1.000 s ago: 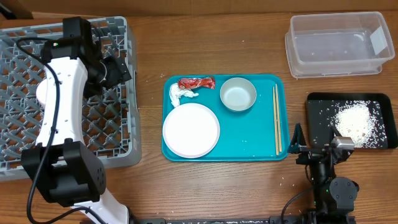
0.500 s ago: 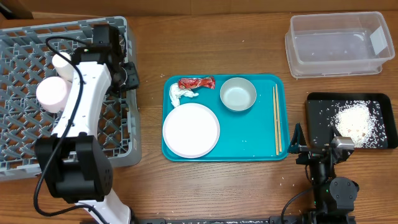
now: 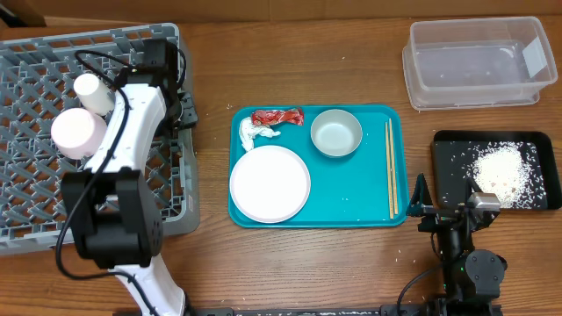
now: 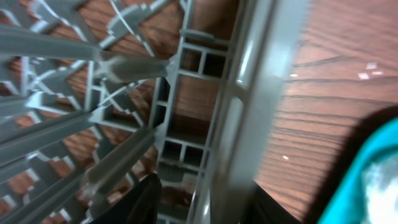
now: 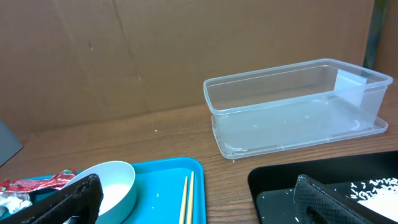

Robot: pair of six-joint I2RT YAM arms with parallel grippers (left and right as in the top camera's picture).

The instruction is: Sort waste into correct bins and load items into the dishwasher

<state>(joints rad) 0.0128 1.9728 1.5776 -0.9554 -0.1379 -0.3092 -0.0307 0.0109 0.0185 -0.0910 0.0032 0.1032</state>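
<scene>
Overhead view: directions below are clock positions around the teal tray (image 3: 351,189).
Left gripper (image 4: 211,205): I hold it at the right wall of the dish rack (image 3: 35,53), at 9 o'clock from the tray. My fingers (image 4: 146,199) stand apart. The blurred wall shows in the gap, and I cannot tell whether I touch it.
Right gripper (image 5: 199,208): jaws wide apart, with nothing between them.
Rack contents: a white cup (image 3: 90,88) and a pinkish round piece (image 3: 75,132) just beside it.
Red wrapper (image 3: 277,117): on the tray at 11 o'clock.
Tissue wad (image 3: 255,132): on the tray at 10 o'clock, touching the wrapper.
White plate (image 3: 270,183): on the tray at 8 o'clock.
Grey-green bowl (image 3: 336,132): on the tray at 1 o'clock, upright.
Chopsticks (image 3: 390,167): on the tray at 3 o'clock.
Clear tub (image 3: 479,25): on the table at 2 o'clock, well apart from the tray.
Black tray (image 3: 448,189): at 3 o'clock, carrying white grains (image 3: 499,168).
</scene>
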